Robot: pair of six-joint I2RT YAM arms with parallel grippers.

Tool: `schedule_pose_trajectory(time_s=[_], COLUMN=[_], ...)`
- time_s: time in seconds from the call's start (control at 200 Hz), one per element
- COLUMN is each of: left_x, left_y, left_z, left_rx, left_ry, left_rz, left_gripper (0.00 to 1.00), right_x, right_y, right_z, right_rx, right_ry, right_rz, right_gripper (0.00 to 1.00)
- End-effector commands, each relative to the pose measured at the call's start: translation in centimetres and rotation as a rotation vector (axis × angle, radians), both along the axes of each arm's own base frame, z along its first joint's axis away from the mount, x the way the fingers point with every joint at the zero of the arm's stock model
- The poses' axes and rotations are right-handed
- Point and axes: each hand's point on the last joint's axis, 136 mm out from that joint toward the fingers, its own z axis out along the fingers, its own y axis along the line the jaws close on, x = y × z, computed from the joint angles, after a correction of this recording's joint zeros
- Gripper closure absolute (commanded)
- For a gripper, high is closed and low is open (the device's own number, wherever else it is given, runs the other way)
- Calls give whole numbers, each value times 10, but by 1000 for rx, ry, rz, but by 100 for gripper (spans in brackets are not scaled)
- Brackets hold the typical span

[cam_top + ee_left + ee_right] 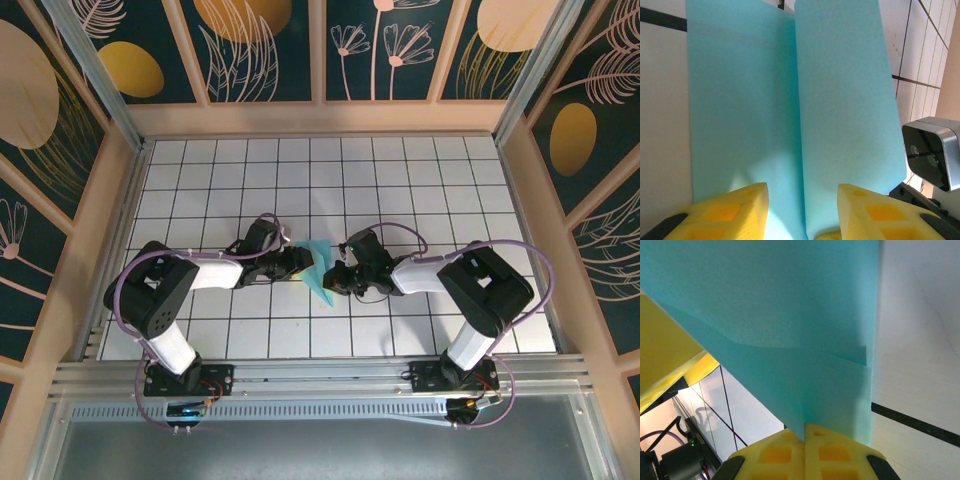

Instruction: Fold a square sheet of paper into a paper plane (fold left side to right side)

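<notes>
One sheet of paper (322, 275) is in play, thin and teal-blue, partly folded and resting on the white-gridded tabletop (400, 180) near its middle. It lies between the two arms, which reach in toward each other from either side. The right tool (341, 273) is clenched on it. In its wrist view its two yellow fingers (835, 452) meet with no gap, and the paper's lower edge runs straight into the seam between them. This side looks to be the anchor that stops the sheet sliding while the fold is worked. The left tool (303, 262) is part-way released. Its two yellow fingers (747, 212) stand apart with the sheet rising out of the gap between them, as two teal panels overlapping along a line down the middle. Paper this thin would not fill that gap, so I judge the left tool to be straddling or guiding the fold, not pinching it. Whether either finger touches the sheet I cannot tell. Holding the sheet on the table likely lets one panel swing across the other, left side to right, before it is pressed flat. Counted: one sheet, two arms, two tools, four yellow fingers, and one wrist camera (932, 152) of the right arm beside the paper in the left wrist view.
</notes>
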Motion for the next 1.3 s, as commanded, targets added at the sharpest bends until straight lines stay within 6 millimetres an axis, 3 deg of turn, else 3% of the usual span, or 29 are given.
schedule_pose_trajectory(time_s=[0.0, 0.335, 0.37, 1.081, 1.291], left_x=[4, 4, 3, 0, -1], left_y=[-9, -20, -20, -9, -6], left_z=[9, 17, 6, -23, -28], left_rx=[-25, -48, -32, 89, 106], left_ry=[-36, -50, -26, 34, 46], left_rz=[-22, -39, -41, -25, -20], left_gripper=[60, 60, 60, 60, 60], right_x=[-2, -3, -3, -1, 1], right_y=[0, -1, -1, 0, 1], right_z=[-5, -5, -5, 0, 5], right_rx=[11, 9, 8, 12, 20], right_ry=[23, 24, 25, 13, -4], right_rz=[-1, 3, 3, 3, 6], right_gripper=[100, 100, 100, 100, 93])
